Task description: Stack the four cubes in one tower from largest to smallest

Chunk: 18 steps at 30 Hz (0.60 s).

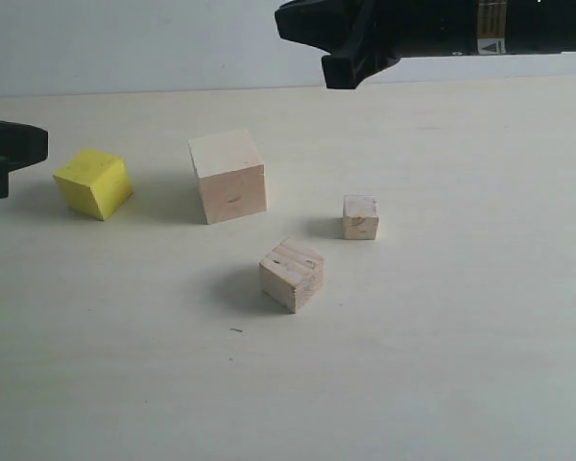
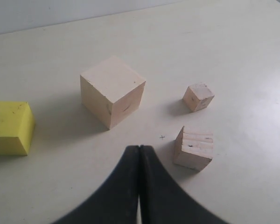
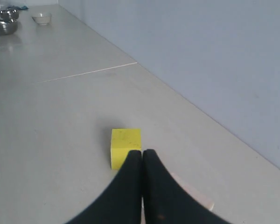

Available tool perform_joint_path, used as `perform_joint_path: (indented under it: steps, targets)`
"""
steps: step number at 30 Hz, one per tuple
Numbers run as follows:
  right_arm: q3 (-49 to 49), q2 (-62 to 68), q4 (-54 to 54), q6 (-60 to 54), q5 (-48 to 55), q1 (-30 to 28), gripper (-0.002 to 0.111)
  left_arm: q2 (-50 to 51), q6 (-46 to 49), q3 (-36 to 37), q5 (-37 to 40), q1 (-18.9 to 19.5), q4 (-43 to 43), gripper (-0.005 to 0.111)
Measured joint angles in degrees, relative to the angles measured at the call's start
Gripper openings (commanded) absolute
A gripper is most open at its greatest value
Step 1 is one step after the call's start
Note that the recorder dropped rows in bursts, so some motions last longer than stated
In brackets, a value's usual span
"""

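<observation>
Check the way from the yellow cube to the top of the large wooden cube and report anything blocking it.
Nothing visible blocks it. Bare table lies between the yellow cube and the large wooden cube, whose top is empty. The grain-lined cube and small cube sit off on the large cube's other side.

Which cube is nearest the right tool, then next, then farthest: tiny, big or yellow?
1. small pale cube, roughly below the right tool.
2. large pale cube, further left.
3. yellow cube, far left in the exterior view.
</observation>
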Motion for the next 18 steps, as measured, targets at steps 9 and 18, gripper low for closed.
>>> perform_joint_path:
  steps: [9,18]
  targets:
    - [1.9,0.0,24.1,-13.0,9.5,0.9,0.0,0.0,0.0,0.0,0.0,0.0,0.0,0.0]
    - [2.3,0.0,56.6,-45.4,33.7,7.7,0.0,0.0,0.0,0.0,0.0,0.0,0.0,0.0]
